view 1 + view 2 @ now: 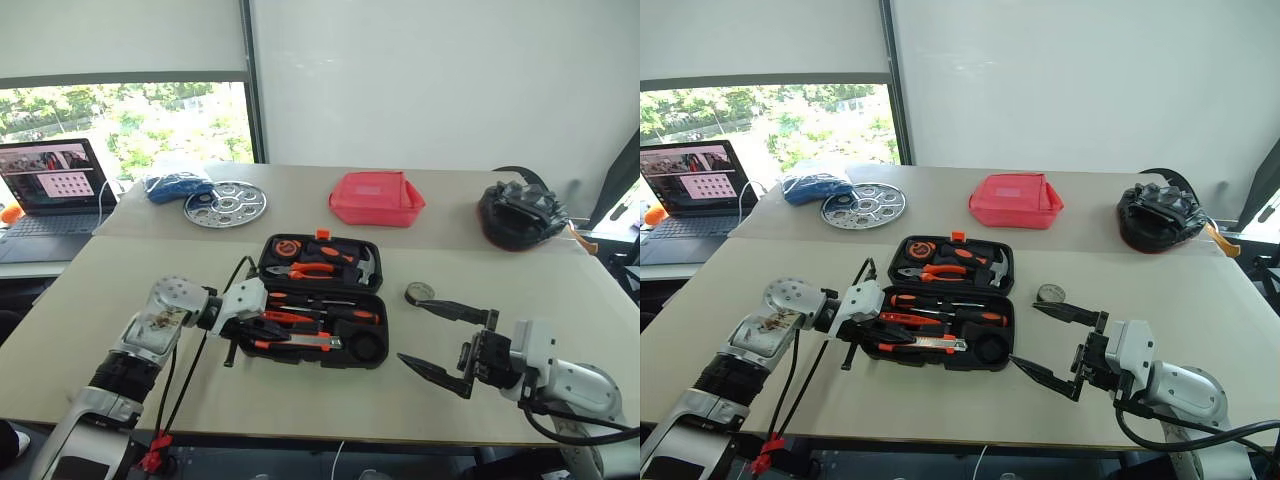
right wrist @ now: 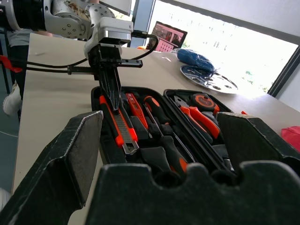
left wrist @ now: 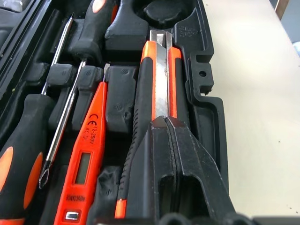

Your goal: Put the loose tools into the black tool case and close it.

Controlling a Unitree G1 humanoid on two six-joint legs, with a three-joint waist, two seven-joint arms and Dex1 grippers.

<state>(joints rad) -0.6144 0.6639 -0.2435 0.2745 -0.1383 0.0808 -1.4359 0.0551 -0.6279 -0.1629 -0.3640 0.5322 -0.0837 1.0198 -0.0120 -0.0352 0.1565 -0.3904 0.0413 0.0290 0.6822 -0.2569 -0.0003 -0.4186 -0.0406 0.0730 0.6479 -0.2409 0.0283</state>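
Observation:
The black tool case (image 1: 384,322) lies open in the middle of the table. In its near half rest two screwdrivers (image 3: 28,140), the slim orange tester (image 3: 84,159) and the utility knife (image 3: 159,75). My left gripper (image 1: 275,330) is shut, and its joined tips (image 3: 165,121) rest on top of the knife's metal slide. A small round tape roll (image 1: 420,292) lies on the table just right of the case. My right gripper (image 1: 406,328) hovers open beside the case's right edge, below the roll, holding nothing.
The lid half holds pliers (image 1: 305,270) and a hammer (image 1: 362,265). On the far table sit a red pouch (image 1: 376,198), a black bundle (image 1: 520,215), a metal disc (image 1: 225,203) and a blue bag (image 1: 177,186). A laptop (image 1: 50,190) stands at the far left.

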